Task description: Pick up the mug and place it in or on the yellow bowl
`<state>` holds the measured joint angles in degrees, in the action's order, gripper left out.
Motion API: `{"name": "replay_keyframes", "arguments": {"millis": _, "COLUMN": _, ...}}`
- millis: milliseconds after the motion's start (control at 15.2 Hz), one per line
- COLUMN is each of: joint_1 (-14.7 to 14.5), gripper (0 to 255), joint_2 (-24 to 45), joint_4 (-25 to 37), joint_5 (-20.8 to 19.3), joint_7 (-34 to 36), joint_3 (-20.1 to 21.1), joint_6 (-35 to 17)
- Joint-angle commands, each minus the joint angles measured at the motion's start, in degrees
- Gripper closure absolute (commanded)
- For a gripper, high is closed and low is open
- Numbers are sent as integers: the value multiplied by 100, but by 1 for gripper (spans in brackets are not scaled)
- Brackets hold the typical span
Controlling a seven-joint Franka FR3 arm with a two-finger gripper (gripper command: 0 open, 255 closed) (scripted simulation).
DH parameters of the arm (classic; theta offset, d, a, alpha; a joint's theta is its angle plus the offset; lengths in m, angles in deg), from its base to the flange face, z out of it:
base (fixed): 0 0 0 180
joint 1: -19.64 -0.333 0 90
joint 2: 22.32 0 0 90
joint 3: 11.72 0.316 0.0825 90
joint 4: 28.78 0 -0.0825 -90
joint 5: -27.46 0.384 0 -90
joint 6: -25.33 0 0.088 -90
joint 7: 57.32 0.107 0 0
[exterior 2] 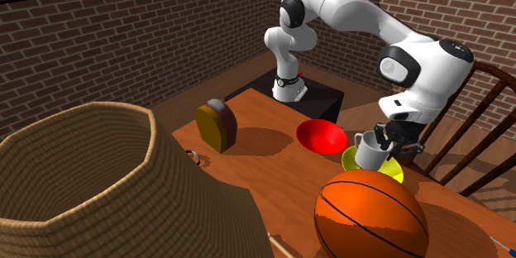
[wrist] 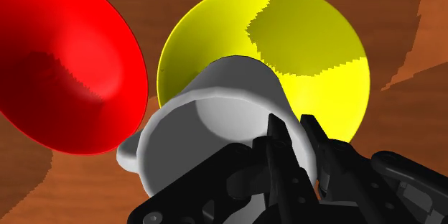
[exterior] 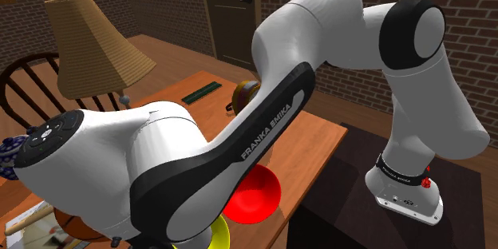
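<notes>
In the shoulder view the arm [exterior: 263, 128] covers nearly all of the yellow bowl [exterior: 219, 237], leaving only a sliver at the picture's lower edge, and it cuts across the red bowl [exterior: 255, 195] just beside it. In the second exterior view a basketball [exterior 2: 370, 215] stands in front of the yellow bowl and hides its near rim, and a big lampshade [exterior 2: 83, 182], well apart from the bowl, is cut off by the frame. The gripper [wrist: 291, 126] is closed on the mug [wrist: 208, 115]: its fingers [wrist: 276, 143] pinch the cup's wall at the rim, one inside and one outside, though they merge into the black hand so the contact itself is hard to make out. The mug hangs tilted over the yellow bowl, mouth turned toward the hand and base hidden; whether it touches the bowl I cannot tell. It is a plain, matte grey-white cylinder with a stub of handle on the side away from the yellow bowl. Both bowls are glossy, round and shallow with flared walls. The ball is orange with black seams, the lampshade has a ribbed, woven texture, and the table [exterior 2: 273, 165] under the yellow bowl is reddish wood with visible grain
</notes>
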<state>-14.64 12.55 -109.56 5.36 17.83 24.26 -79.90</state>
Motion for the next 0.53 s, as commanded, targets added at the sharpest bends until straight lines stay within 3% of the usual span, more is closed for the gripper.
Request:
{"name": "replay_keyframes", "arguments": {"millis": 0, "joint_1": -4, "gripper": 255, "joint_2": 7, "joint_4": -10, "joint_5": -6, "joint_7": 8, "joint_3": -2, "joint_6": -20}}
{"name": "replay_keyframes", "arguments": {"millis": 330, "joint_1": -4, "gripper": 255, "joint_2": 7, "joint_4": -10, "joint_5": -6, "joint_7": 8, "joint_3": -2, "joint_6": -20}}
{"name": "replay_keyframes", "arguments": {"millis": 396, "joint_1": -4, "gripper": 0, "joint_2": 7, "joint_4": -10, "joint_5": -6, "joint_7": 8, "joint_3": -2, "joint_6": -20}}
{"name": "replay_keyframes", "arguments": {"millis": 462, "joint_1": -4, "gripper": 0, "joint_2": 7, "joint_4": -9, "joint_5": -6, "joint_7": 8, "joint_3": -2, "joint_6": -20}}
